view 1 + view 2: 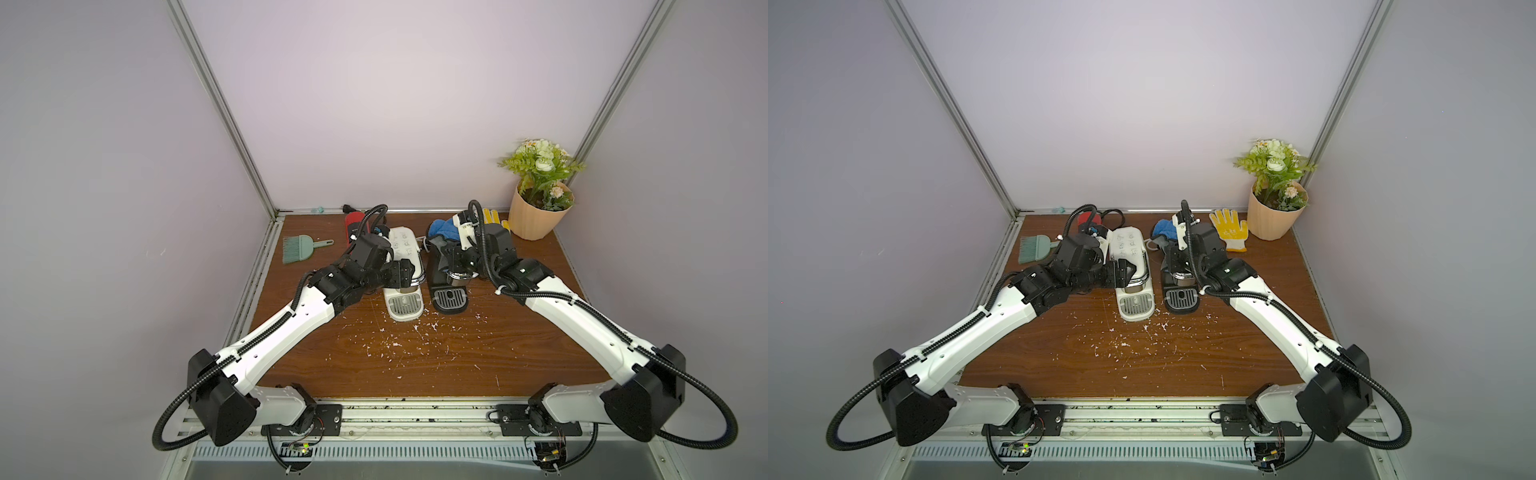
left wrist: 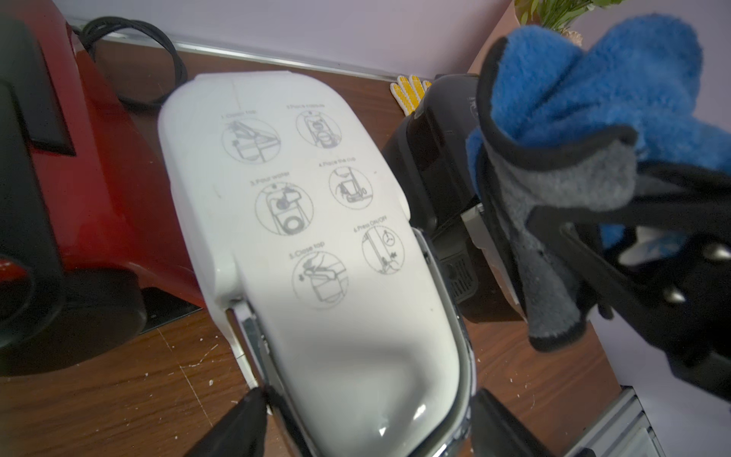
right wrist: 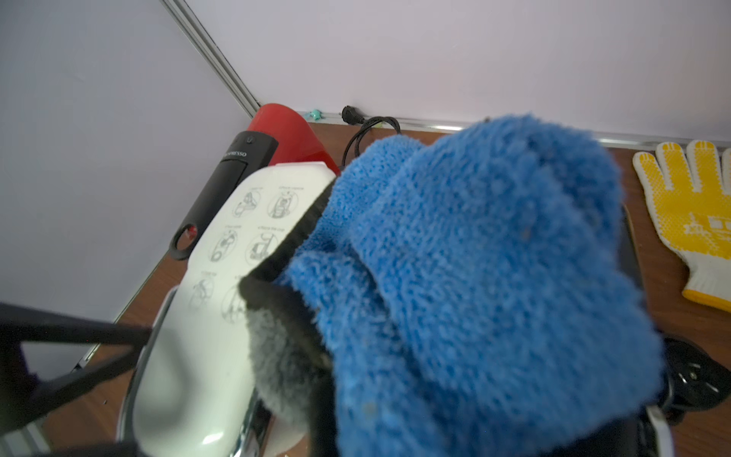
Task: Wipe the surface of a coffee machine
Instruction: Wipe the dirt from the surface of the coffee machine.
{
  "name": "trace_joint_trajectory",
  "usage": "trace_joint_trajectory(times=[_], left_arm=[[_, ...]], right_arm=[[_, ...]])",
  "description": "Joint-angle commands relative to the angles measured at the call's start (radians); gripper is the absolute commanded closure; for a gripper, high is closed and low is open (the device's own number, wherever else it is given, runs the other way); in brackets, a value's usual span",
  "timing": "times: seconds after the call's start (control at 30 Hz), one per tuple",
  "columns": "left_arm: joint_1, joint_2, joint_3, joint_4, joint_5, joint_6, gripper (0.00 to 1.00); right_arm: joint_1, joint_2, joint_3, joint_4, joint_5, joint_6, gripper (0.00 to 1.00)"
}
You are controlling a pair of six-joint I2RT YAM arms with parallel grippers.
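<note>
Nose of white coffee machine [image 1: 405,257] toward robot, long axis running back wall to front edge, standing between red machine [image 3: 288,134] and black machine [image 1: 448,286]. Lid printed with numbered pictograms: "3. Pour water", "5. Close tap", "6. Press ON/OFF"; "PRESSO" legible on red machine. Across nose, left gripper [image 2: 368,425] spread wide and clamped; right gripper [image 1: 455,232] pinched tight on blue cloth [image 3: 474,277] above black machine's rear.
</note>
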Motion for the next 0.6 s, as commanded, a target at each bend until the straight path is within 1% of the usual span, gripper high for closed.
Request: trace_joint_trajectory(times=[0.0,0.07,0.2,0.27,0.4,0.57], left_arm=[[0.001,-0.043,-0.02,0.006,-0.003,-0.025,0.19],[0.001,-0.055,-0.031,0.012,-0.002,-0.025,0.18],[0.001,-0.075,-0.046,0.031,0.008,-0.022,0.18],[0.001,-0.079,-0.045,0.031,0.007,-0.019,0.18],[0.001,-0.085,-0.05,0.038,0.005,-0.011,0.18],[0.001,-0.072,-0.05,0.054,0.02,-0.008,0.18]], right_arm=[[-0.026,0.086,0.07,-0.054,0.078,-0.045,0.94],[-0.055,0.119,0.092,-0.047,0.073,-0.051,0.95],[-0.133,0.15,0.105,-0.027,0.009,-0.063,0.94],[-0.157,0.147,0.105,-0.036,0.012,-0.074,0.94],[-0.178,0.105,0.068,-0.048,0.01,-0.081,0.94],[-0.176,-0.009,-0.046,-0.061,-0.024,-0.062,0.94]])
